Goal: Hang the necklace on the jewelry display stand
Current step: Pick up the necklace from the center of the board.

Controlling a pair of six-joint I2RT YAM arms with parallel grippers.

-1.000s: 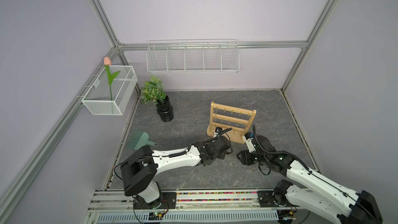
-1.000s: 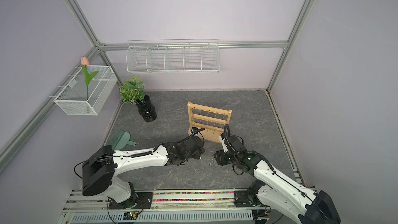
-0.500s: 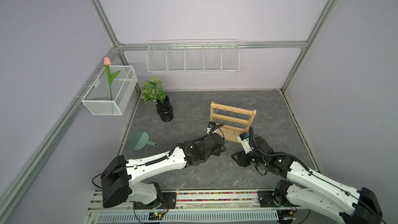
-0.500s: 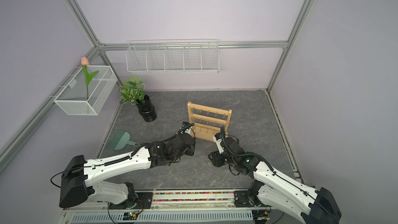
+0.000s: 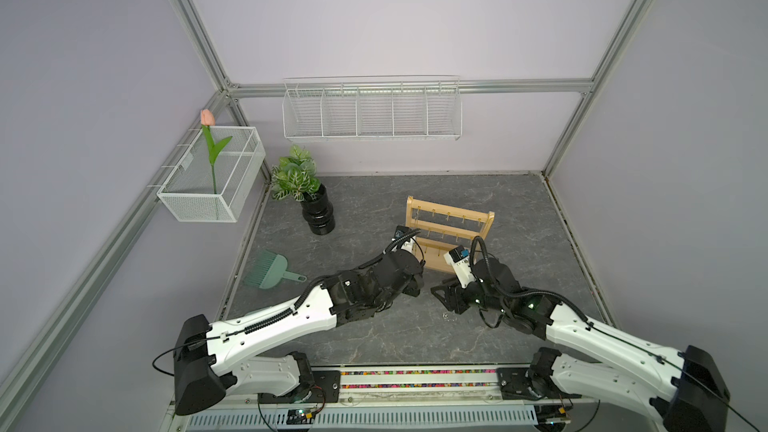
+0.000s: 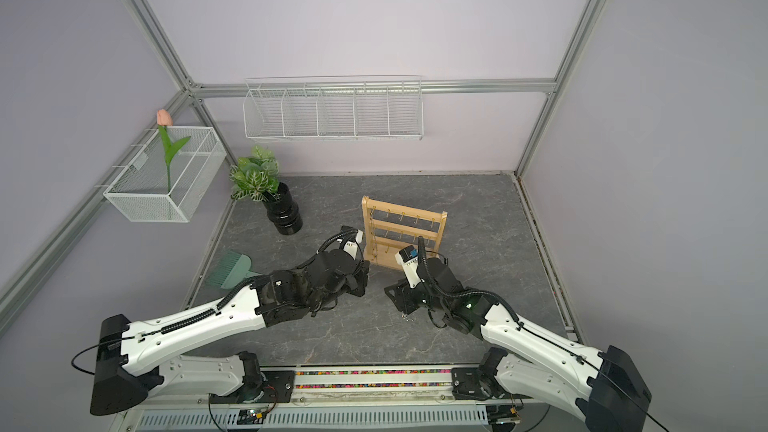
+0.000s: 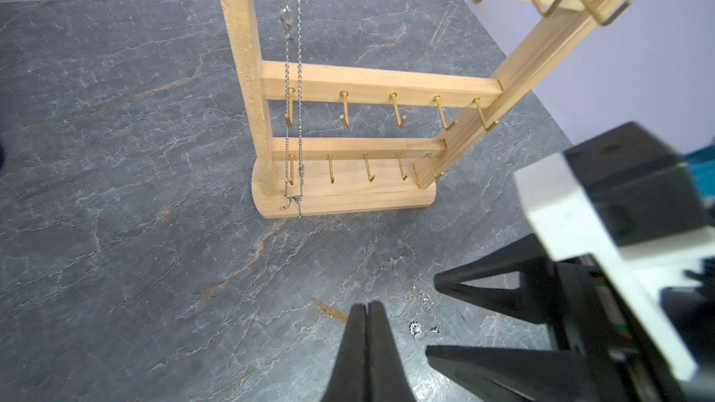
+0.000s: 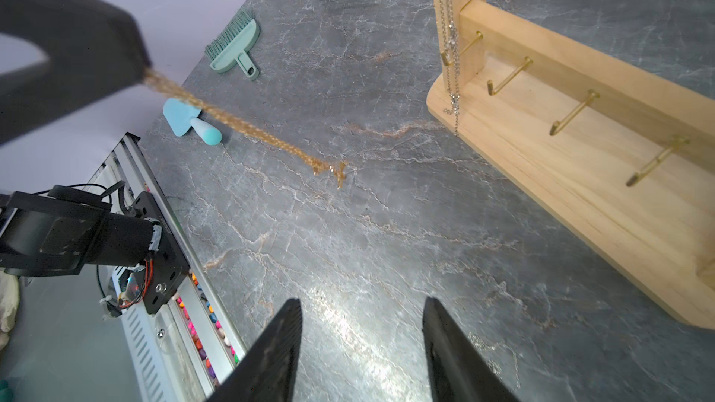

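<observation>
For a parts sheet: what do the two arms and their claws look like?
The left arm and right arm have white shells, black joints, ribbed black cable conduit and thin black loop cables. The left claw and right claw are black, tapered wedges. A white, blue-tipped camera block tops the right wrist.

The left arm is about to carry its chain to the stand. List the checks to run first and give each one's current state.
1. Grip: the left gripper is shut on the gold necklace: ok.
2. Chain lifted clear: ok. The gold necklace's free end hangs clear of the table.
3. The jewelry display stand is upright: ok.
4. Free hooks: ok. A silver necklace hangs at one end of the top crossbar, and the other hooks in view are bare.
5. The right gripper is open and empty: ok.
6. The loose silver chain on the table beside the right gripper stays out of the lift: cannot tell.
</observation>
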